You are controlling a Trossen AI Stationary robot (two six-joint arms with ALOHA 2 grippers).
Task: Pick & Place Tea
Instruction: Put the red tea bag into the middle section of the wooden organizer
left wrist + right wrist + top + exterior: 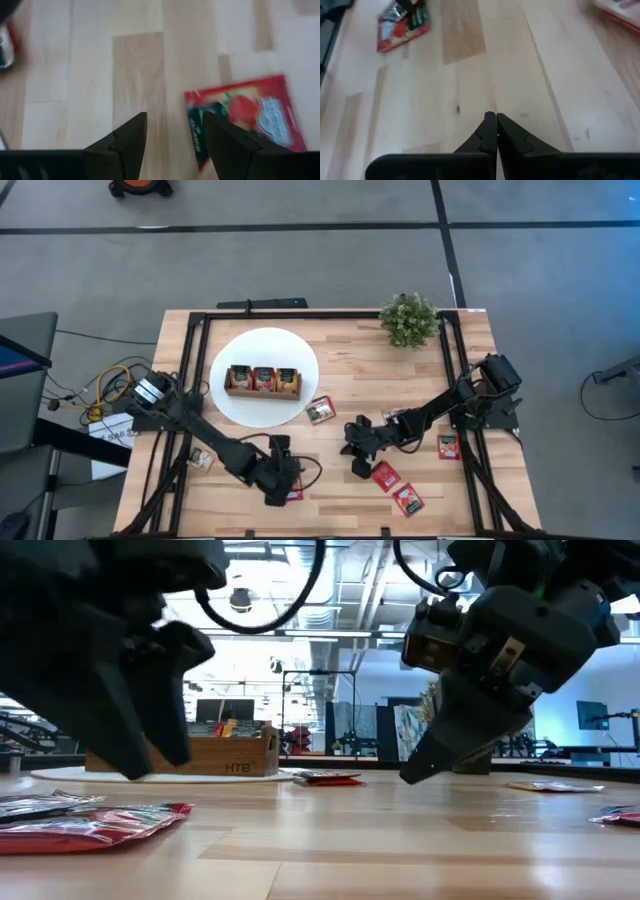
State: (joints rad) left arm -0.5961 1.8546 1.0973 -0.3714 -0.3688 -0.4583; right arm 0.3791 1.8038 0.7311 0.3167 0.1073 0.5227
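Red tea sachets lie flat on the wooden table. One red sachet (245,115) (294,492) (90,825) lies beside my left gripper (175,130) (281,480), which hangs open just above the table, one finger over the sachet's edge. My right gripper (492,125) (358,466) (408,778) is shut and empty over bare wood near the table's middle. Two more red sachets (386,476) (408,499) lie to its right. Other sachets lie by the right rail (448,446) and at the white disc's edge (320,410).
The brown wooden tray (263,381) (190,752) with sachets in its compartments stands on the white disc (250,340). A small green potted plant (408,320) sits at the far right corner. Black rails (200,315) frame the table. Bare wood lies between the two grippers.
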